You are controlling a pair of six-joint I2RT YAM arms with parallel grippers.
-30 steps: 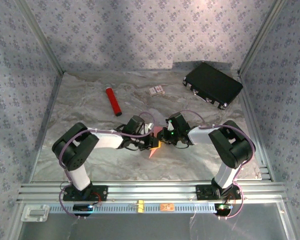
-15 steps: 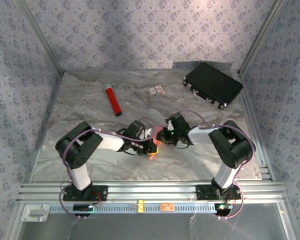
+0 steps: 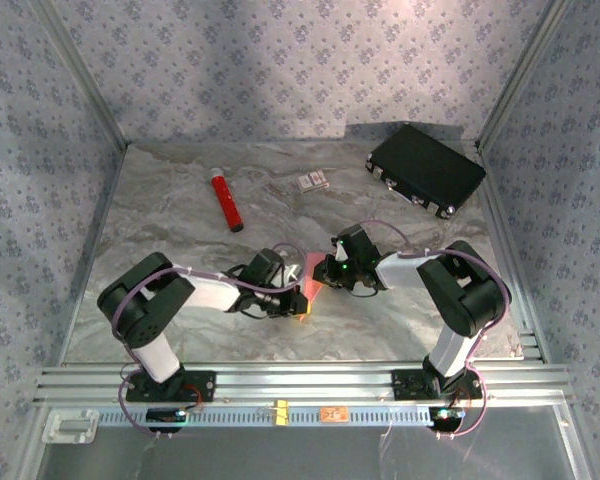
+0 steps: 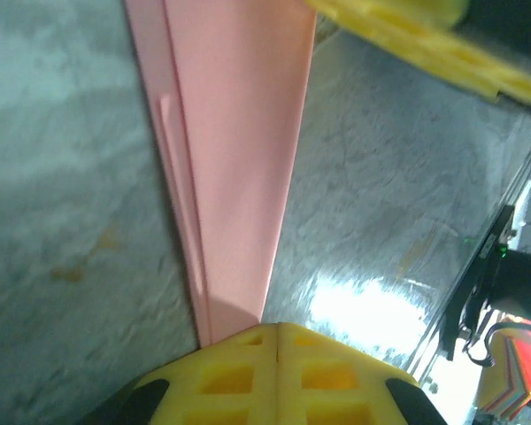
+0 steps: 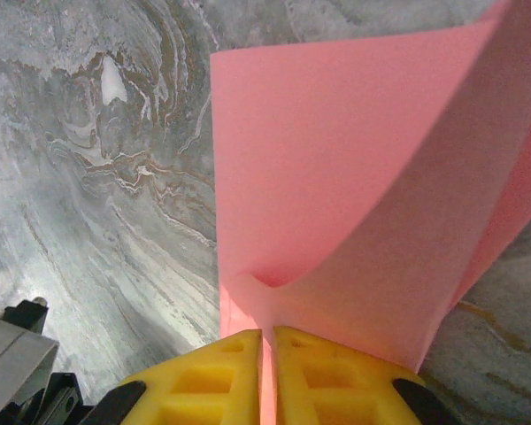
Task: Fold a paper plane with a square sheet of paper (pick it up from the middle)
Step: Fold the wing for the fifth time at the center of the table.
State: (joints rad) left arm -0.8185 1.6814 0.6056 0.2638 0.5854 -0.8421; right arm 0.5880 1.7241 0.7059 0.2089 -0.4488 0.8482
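Held over the grey, marble-veined tabletop [image 3: 180, 240], a little right of centre and toward the near side: thin pink-red sheet of paper [image 3: 311, 281], matte, smooth, creased into layers. Pressed from above by the left end effector [image 3: 298, 300], jaws fully together with nothing between them. Taken from the right by the right end effector [image 3: 323, 274], jaws narrowed onto the same sheet.

From the left wrist: sheet of paper [image 4: 234, 159] as a long tapering band with crisp, stacked fold edges, passing beneath the tips of the left end effector's shut yellow grid-moulded pads [image 4: 248, 354].

From the right wrist: sheet of paper [image 5: 336, 159] as a broad panel curling softly out of the right end effector [image 5: 267, 341], straight along its left edge, dimpled just above the yellow pads [image 5: 212, 363].

Farther back, well apart from the sheet: glossy red cylinder [image 3: 226, 203] at far left, small printed card [image 3: 313, 181] at far centre, flat black case [image 3: 426, 170] with silver fittings at far right.
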